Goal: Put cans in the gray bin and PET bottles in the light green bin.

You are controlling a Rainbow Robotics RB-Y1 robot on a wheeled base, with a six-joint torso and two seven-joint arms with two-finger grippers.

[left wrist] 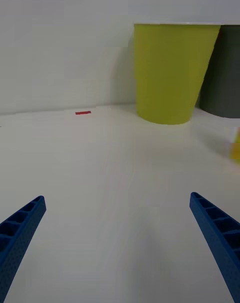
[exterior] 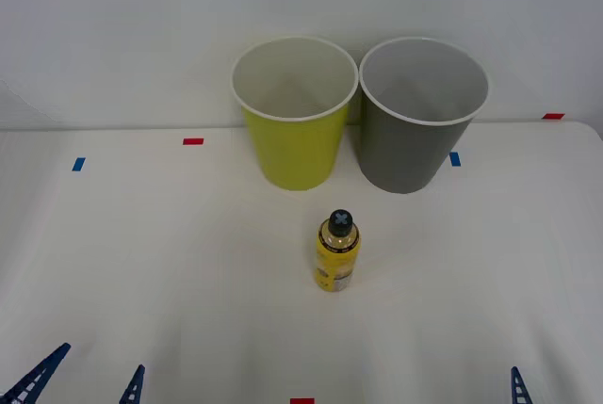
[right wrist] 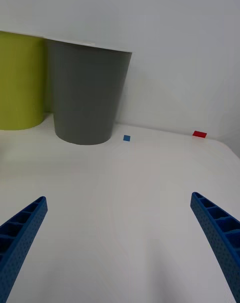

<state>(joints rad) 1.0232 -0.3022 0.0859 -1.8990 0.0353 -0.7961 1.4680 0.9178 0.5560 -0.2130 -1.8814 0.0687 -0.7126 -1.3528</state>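
Note:
One PET bottle [exterior: 337,251] with a yellow label and dark cap stands upright mid-table, in front of both bins. The light green bin [exterior: 292,150] stands at the back, left of the gray bin [exterior: 405,154], and the two nearly touch. Both look empty inside. Cans are out of view. My left gripper [exterior: 89,380] is open at the near left edge, far from the bottle, whose yellow side [left wrist: 235,145] shows at the edge of the left wrist view. My right gripper [right wrist: 119,198] is open at the near right, facing the gray bin [right wrist: 87,93].
Red tape marks [exterior: 192,141] and blue tape marks [exterior: 78,164] dot the white table. A white wall rises right behind the bins. Open tabletop lies between both grippers and the bottle.

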